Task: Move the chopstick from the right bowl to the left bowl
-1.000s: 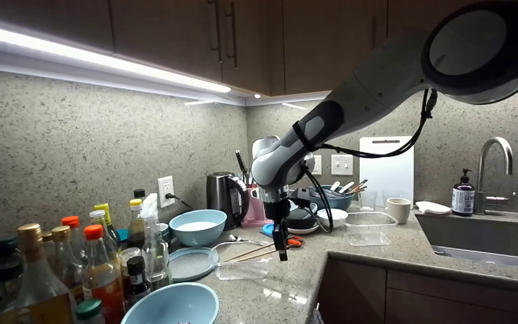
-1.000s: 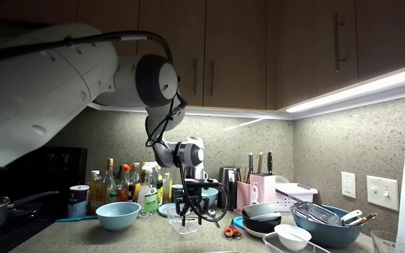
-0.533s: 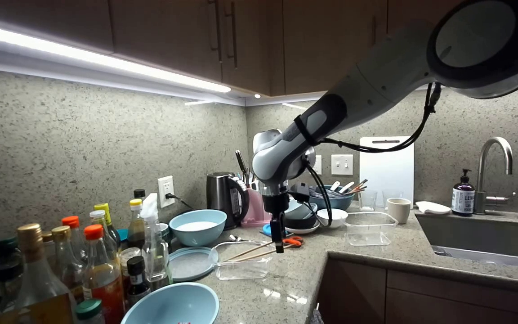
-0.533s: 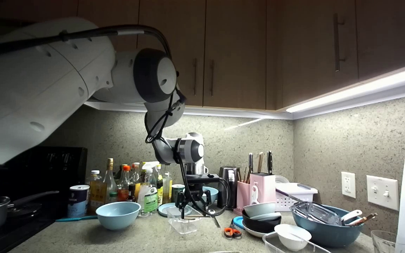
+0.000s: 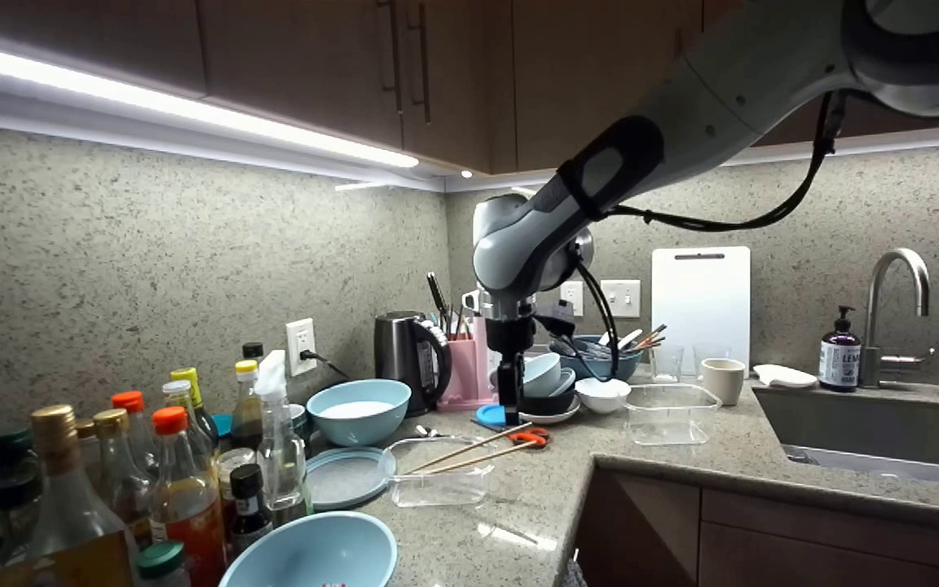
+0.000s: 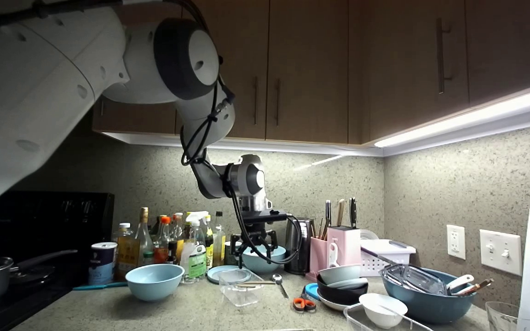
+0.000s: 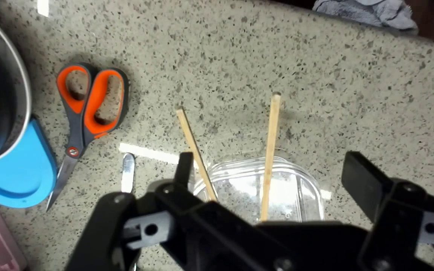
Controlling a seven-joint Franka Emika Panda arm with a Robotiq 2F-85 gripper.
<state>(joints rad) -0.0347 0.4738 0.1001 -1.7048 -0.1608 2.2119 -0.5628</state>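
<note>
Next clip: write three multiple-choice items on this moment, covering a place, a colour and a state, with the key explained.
1. How do the chopsticks sit relative to the clear container?
A) Wholly beneath it
B) Partly inside, ends past its rim
C) Entirely apart from it

2. What colour lines the handle loops of the scissors?
A) Orange
B) Green
C) White

3. How does the gripper stand?
A) Shut on a chopstick
B) Shut on nothing
C) Open

1 B: the wrist view shows both chopsticks crossing the rim.
2 A: orange shows inside both loops.
3 C: its jaws stand wide apart.
</note>
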